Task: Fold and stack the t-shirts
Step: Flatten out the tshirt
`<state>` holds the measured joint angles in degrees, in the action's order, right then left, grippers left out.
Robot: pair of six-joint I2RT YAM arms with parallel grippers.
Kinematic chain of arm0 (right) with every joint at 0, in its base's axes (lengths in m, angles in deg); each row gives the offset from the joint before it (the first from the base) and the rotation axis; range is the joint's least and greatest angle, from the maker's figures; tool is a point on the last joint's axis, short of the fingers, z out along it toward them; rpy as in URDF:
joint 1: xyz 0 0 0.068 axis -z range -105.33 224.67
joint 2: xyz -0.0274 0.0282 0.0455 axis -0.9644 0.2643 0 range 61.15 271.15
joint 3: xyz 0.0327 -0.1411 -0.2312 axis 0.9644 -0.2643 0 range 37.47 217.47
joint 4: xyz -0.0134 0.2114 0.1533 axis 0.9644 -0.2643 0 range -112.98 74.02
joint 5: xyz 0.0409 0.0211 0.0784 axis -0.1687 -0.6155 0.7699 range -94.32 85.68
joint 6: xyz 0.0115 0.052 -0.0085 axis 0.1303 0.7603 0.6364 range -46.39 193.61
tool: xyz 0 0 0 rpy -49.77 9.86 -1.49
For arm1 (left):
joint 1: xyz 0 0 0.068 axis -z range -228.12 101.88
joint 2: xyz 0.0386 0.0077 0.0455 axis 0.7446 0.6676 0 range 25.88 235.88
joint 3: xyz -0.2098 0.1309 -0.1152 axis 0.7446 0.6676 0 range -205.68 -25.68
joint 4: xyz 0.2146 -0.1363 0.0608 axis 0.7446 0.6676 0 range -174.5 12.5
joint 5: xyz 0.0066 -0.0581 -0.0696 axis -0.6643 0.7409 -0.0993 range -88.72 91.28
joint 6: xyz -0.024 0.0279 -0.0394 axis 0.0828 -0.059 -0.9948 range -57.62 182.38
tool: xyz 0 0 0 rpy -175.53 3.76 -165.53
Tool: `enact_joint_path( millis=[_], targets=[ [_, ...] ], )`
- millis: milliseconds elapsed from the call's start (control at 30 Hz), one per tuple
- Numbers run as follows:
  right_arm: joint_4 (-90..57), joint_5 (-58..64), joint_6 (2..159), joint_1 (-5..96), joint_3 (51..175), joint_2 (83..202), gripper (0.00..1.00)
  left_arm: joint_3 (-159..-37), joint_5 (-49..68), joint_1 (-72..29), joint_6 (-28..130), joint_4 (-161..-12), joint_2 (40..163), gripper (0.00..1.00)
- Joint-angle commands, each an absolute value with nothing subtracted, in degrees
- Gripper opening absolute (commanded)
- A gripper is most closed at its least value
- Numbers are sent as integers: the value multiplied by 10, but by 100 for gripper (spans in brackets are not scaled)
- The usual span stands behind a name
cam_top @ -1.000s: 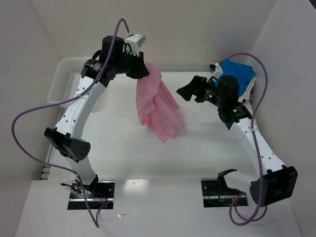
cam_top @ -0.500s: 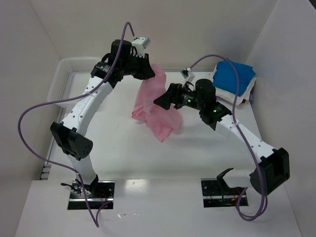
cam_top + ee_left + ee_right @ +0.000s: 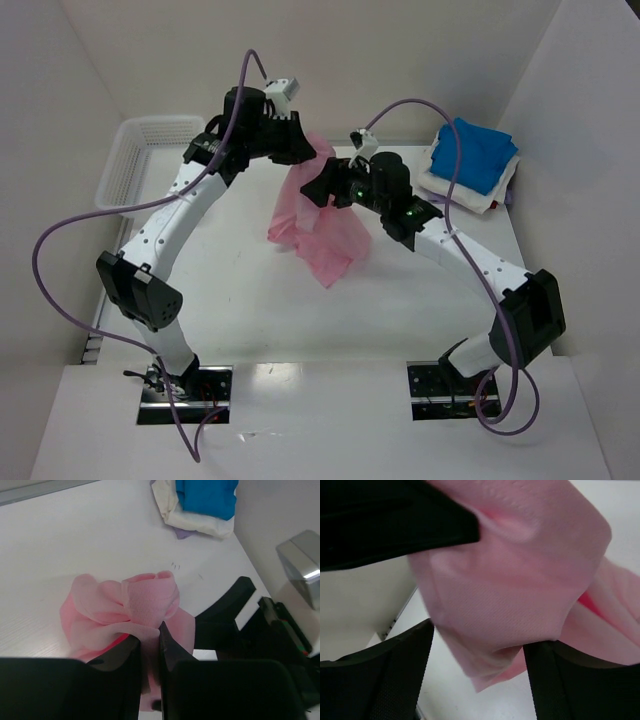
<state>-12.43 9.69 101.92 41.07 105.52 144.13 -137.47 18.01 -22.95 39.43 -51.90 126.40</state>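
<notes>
The light pink t-shirt (image 3: pixel 325 230) hangs bunched above the table's middle. My left gripper (image 3: pixel 303 150) is shut on its top edge; in the left wrist view the cloth (image 3: pixel 145 605) is pinched between the two black fingers (image 3: pixel 149 647). My right gripper (image 3: pixel 322 186) is open right beside the hanging cloth, just below the left one. In the right wrist view a fold of pink cloth (image 3: pixel 520 580) hangs between its spread fingers (image 3: pixel 480 680). The bright blue t-shirt (image 3: pixel 480 152) lies folded on the white t-shirt (image 3: pixel 452 188) at the back right.
A white mesh basket (image 3: pixel 135 165) stands at the back left corner. White walls close the table at the back and both sides. The blue and white stack also shows at the top of the left wrist view (image 3: pixel 200 502).
My right gripper has swung left from near the blue stack to the hanging pink shirt. The left gripper has shifted slightly right, still holding the shirt.
</notes>
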Motion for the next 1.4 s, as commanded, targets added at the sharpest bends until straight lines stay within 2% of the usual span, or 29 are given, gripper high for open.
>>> enact_joint_path(
  millis=[0, 33, 67, 100, 133, 233, 367, 433, 600, 733, 900, 1000, 1067, 1133, 1167, 1200, 1300, 1367],
  targets=[
    [-74, 54, 985, 407, 1095, 1469, 57, -1362, 192, -226, 370, -563, 1215, 0],
    [-90, 54, 985, 407, 1114, 1475, 30, -1357, 192, -226, 365, -568, 1215, 0],
    [-98, 46, 985, 407, 1119, 1479, 13, -1357, 187, -226, 365, -568, 1215, 0],
    [-107, 29, 990, 407, 1124, 1475, 2, -1357, 173, -226, 371, -568, 1215, 0],
    [-115, 19, 991, 407, 1130, 1467, 0, -1357, 161, -226, 372, -562, 1215, 0],
    [-163, -22, 970, 422, 1154, 1431, 0, -1363, 108, -226, 400, -546, 1215, 0],
    [-226, -19, 948, 475, 1196, 1378, 0, -1354, 19, -241, 415, -531, 1192, 1],
    [-269, 7, 943, 548, 1224, 1358, 0, -1324, -13, -262, 418, -546, 1158, 3],
    [-301, 36, 930, 624, 1258, 1334, 0, -1298, -27, -296, 418, -566, 1124, 5],
    [-307, 55, 930, 635, 1265, 1330, 0, -1293, -49, -312, 418, -567, 1119, 5],
    [-275, 158, 972, 635, 1260, 1330, 0, -1272, -66, -312, 409, -594, 1115, 4],
    [-292, 149, 952, 635, 1281, 1334, 0, -1257, -67, -312, 408, -602, 1109, 2],
    [-300, 138, 948, 635, 1289, 1337, 0, -1257, -55, -312, 415, -602, 1109, 2],
    [-295, 145, 948, 635, 1286, 1342, 0, -1257, 6, -312, 429, -602, 1117, 4],
    [-295, 150, 948, 635, 1282, 1344, 0, -1250, 60, -312, 445, -609, 1123, 12],
    [-295, 154, 949, 635, 1282, 1349, 0, -1233, 129, -312, 467, -626, 1127, 31],
    [-295, 171, 953, 635, 1288, 1355, 0, -1185, 280, -303, 490, -669, 1141, 59],
    [-309, 189, 947, 635, 1308, 1362, 0, -1146, 345, -290, 504, -722, 1149, 73]
  ],
)
